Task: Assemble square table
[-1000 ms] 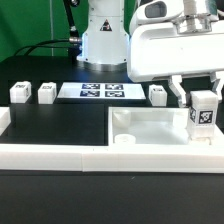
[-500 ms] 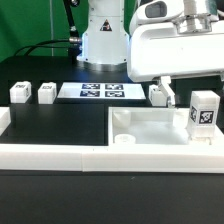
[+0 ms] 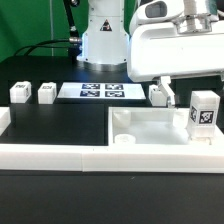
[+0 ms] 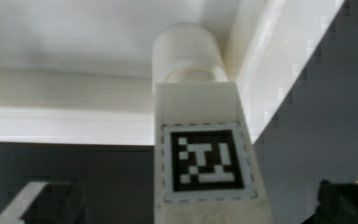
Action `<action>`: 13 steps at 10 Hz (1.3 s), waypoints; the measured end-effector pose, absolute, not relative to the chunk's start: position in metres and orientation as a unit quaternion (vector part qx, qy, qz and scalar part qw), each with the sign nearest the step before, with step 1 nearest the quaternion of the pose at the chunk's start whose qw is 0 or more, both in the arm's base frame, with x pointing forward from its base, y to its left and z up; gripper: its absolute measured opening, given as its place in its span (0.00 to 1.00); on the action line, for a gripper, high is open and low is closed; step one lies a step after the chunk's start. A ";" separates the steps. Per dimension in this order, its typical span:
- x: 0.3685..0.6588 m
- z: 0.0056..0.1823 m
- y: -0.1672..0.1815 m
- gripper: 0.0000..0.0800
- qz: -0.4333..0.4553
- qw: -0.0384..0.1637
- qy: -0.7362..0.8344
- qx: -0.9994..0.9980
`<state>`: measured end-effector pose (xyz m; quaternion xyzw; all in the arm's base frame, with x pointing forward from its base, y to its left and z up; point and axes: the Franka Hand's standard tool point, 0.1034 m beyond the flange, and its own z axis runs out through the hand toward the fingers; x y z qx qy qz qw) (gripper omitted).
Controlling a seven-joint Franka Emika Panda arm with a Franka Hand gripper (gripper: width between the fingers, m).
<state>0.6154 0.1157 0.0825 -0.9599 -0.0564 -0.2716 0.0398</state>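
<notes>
Exterior view, from left to right. A black surface point(image 3: 60, 125) is edged along the front, at 6 o'clock, by a long low white border wall point(image 3: 50, 156).

At 9 o'clock, toward the back, sits the first leg block point(image 3: 18, 93), small, white and tagged. The second leg block point(image 3: 46, 94) is just beside it at its 3 o'clock, not touching.

At 12 o'clock the flat marker board point(image 3: 101, 91) lies in front of the robot's white base point(image 3: 100, 40).

At 2 o'clock the third leg block point(image 3: 157, 94) sits just behind the square tabletop point(image 3: 150, 128). This white tray with a raised rim fills the area from 3 to 5 o'clock.

In the tabletop's corner at 3 o'clock, the upright leg point(image 3: 204, 112) stands on end with its tag facing the camera.

The end effector point(image 4: 194, 200) hangs over this leg and is released. Its fingers point(image 3: 169, 92) are spread wide and clear of the leg. In the exterior view a gap shows between the one visible finger and the leg.

In the wrist view the leg's rounded end meets the tabletop's corner, with a fingertip standing off on each side.
</notes>
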 end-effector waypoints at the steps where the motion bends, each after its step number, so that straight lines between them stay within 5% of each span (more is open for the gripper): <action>1: 0.615 0.082 0.116 0.81 -0.272 0.040 -0.057 -0.960; 9: 0.608 0.093 0.120 0.81 -0.007 0.045 -0.020 -0.999; 13: 0.612 0.093 0.115 0.81 0.027 0.035 -0.029 -0.999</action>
